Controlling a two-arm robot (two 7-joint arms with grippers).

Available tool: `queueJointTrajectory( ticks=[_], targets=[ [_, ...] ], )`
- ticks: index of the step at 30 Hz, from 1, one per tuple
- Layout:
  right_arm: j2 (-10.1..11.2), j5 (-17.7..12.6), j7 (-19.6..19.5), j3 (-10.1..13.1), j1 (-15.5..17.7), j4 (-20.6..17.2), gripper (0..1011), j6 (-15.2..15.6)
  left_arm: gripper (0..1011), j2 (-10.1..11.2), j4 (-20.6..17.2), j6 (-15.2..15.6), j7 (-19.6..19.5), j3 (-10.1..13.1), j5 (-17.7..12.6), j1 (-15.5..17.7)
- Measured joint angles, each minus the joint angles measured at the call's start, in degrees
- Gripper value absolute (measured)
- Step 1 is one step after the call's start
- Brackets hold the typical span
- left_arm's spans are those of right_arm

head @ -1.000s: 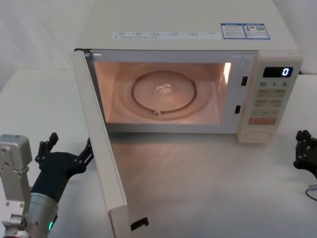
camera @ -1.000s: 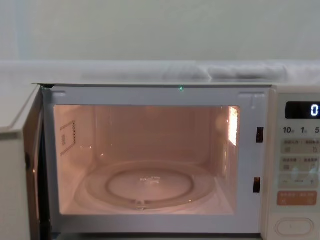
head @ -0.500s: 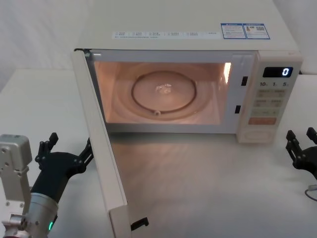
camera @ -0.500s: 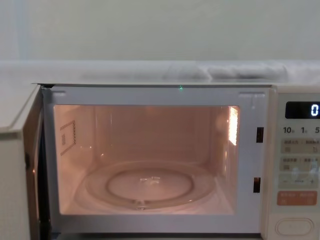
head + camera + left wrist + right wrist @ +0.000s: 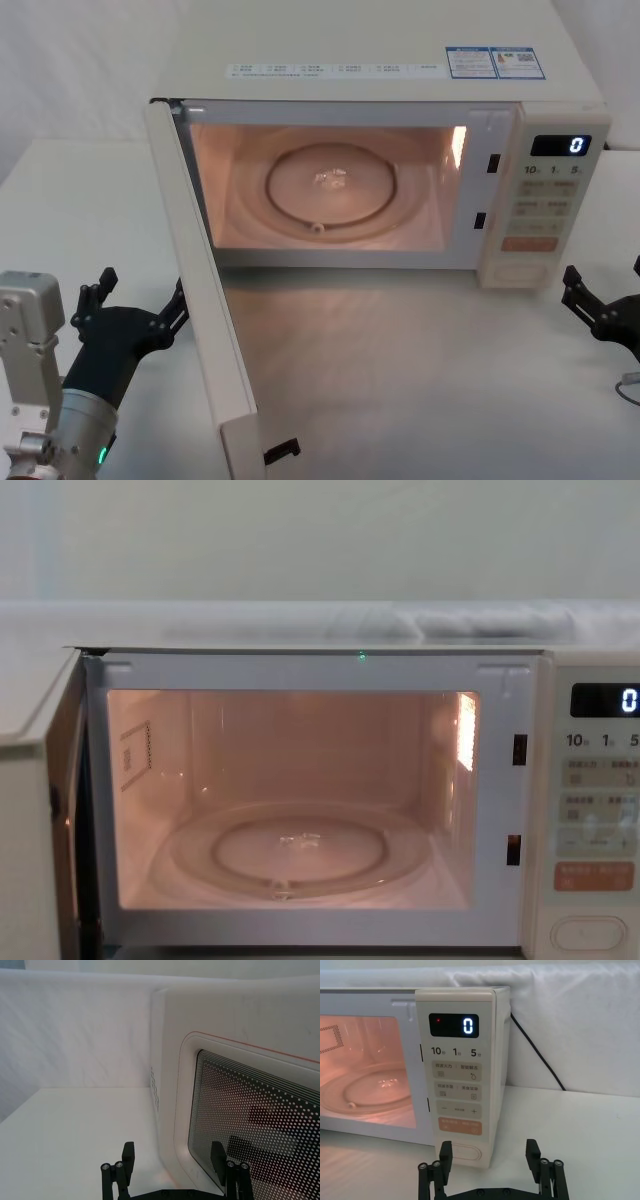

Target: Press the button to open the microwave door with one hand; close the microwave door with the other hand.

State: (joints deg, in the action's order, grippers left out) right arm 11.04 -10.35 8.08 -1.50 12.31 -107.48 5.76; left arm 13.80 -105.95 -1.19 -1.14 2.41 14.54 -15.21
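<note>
The door (image 5: pixel 205 300) stood wide open, swung out toward the robot on its left hinge, its free edge low in the head view and its dotted window (image 5: pixel 255 1125) facing the left gripper. The cavity was lit orange-pink, with the glass turntable (image 5: pixel 333 188) lying flat inside. The left gripper (image 5: pixel 130 305) sat on the outer side of the door, just beside the panel near its lower half; its fingers (image 5: pixel 128 1156) were spread apart and held nothing, and from these views it could not be told whether the near finger touched the door. The right gripper (image 5: pixel 603 300) hovered over the table (image 5: pixel 420 380) at the right, just in front of the control panel (image 5: pixel 545 205) and a little to its right. Its fingers (image 5: pixel 445 1152) were also spread wide and empty. In the right wrist view they framed the lower corner of the panel, with the button (image 5: pixel 461 1153) just beyond one finger and apart from it. The button sat at the very bottom of the panel, below the orange key (image 5: pixel 460 1126). The display (image 5: pixel 454 1025) showed 0. A black cable (image 5: pixel 535 1052) ran down behind the microwave on its right side.
</note>
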Motion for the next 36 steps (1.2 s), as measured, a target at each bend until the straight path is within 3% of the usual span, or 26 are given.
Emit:
queueJointTrajectory(
  ticks=[3, 25, 28, 36],
  targets=[
    [0.0, 0.0, 0.0, 0.0, 0.0, 0.0, 1002, 0.0, 1001, 0.0, 0.0, 0.0, 0.0, 0.0, 0.0, 0.0],
    [0.0, 0.0, 0.0, 0.0, 0.0, 0.0, 1002, 0.0, 1001, 0.0, 0.0, 0.0, 0.0, 0.0, 0.0, 0.0],
    [0.0, 0.0, 0.0, 0.0, 0.0, 0.0, 1002, 0.0, 970, 0.0, 0.0, 0.0, 0.0, 0.0, 0.0, 0.0],
    [0.0, 0.0, 0.0, 0.0, 0.0, 0.0, 1002, 0.0, 761, 0.0, 0.0, 0.0, 0.0, 0.0, 0.0, 0.0]
  ],
)
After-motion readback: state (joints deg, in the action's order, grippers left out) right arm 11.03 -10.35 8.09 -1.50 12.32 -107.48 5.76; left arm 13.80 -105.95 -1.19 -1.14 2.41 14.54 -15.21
